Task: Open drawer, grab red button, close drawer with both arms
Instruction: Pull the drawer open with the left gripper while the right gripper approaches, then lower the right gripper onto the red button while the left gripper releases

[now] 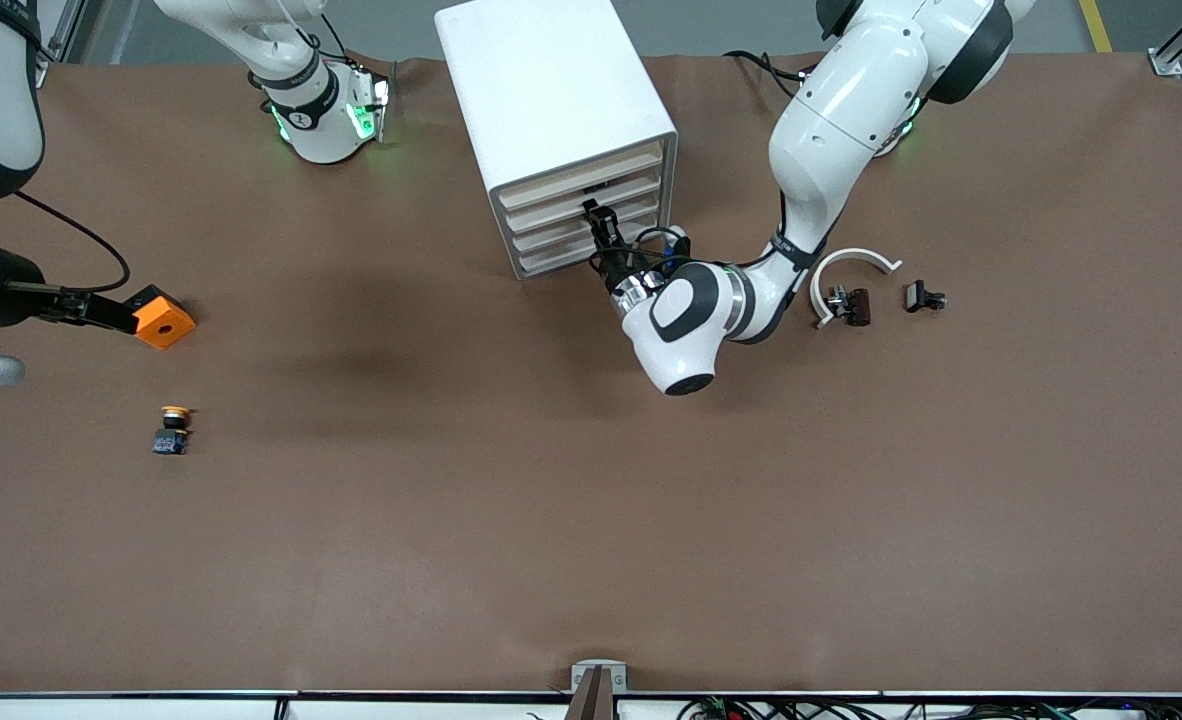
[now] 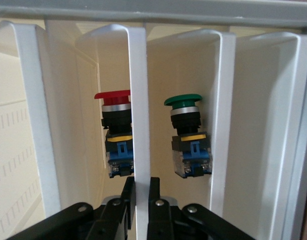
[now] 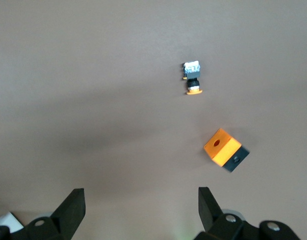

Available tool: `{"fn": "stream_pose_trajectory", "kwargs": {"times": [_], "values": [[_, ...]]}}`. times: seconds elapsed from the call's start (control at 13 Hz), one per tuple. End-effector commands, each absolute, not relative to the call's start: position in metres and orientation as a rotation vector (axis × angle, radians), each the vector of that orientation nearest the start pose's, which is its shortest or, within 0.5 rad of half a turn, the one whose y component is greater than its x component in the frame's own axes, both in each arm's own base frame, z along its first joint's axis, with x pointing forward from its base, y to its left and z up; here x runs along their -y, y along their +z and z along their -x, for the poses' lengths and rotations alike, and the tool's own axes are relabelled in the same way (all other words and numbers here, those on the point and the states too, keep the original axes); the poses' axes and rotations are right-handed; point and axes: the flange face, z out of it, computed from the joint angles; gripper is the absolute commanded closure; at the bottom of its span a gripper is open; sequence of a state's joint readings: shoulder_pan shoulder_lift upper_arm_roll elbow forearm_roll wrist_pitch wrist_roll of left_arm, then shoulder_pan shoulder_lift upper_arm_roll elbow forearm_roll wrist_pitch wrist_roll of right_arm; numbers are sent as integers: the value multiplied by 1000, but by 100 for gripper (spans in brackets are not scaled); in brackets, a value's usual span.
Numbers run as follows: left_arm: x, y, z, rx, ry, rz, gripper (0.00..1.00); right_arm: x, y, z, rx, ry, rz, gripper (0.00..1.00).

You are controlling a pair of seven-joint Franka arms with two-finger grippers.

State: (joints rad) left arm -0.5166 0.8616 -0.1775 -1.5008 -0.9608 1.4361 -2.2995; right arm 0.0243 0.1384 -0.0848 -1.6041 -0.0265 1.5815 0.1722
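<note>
Okay, grip's on the drawer front, but basically the whole job is still ahead of me.

From what I can see, the left gripper (image 2: 140, 187) is at the front of the cabinet (image 1: 551, 90), jaws clamped on the front strip of the drawer (image 2: 137, 75), one of the middle ones. In the front view that drawer looks flush with the rest, so I'd call it not yet pulled. The red button (image 2: 113, 107) sits inside the cabinet right beside the strip I'm pinching, with a green-capped button (image 2: 186, 107) one slot over. The right gripper (image 3: 140, 197) waits with its jaws wide apart and empty, up over the right arm's end of the table, above the orange cube (image 1: 164, 318) and the orange-capped button (image 1: 173, 428). Left to do, I reckon: pull, grab, push shut.
</note>
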Motion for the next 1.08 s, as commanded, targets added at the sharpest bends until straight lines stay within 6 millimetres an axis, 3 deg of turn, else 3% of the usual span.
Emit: {"fn": "stream_pose_trajectory", "kwargs": {"times": [0.0, 0.15, 0.46, 0.85, 1.0], "values": [[454, 189, -463, 1725, 1406, 1078, 100, -10, 535, -584, -529, 305, 3171, 0], [443, 195, -480, 1749, 1437, 1082, 100, -55, 532, -577, -706, 335, 3166, 0], [423, 201, -508, 1805, 1481, 1084, 100, -178, 532, -553, -944, 279, 3151, 0], [400, 212, -538, 1858, 1537, 1115, 100, -288, 529, -512, -1095, 294, 3034, 0], [394, 212, -545, 1881, 1548, 1116, 100, -340, 512, -497, -1196, 244, 2996, 0]]}}
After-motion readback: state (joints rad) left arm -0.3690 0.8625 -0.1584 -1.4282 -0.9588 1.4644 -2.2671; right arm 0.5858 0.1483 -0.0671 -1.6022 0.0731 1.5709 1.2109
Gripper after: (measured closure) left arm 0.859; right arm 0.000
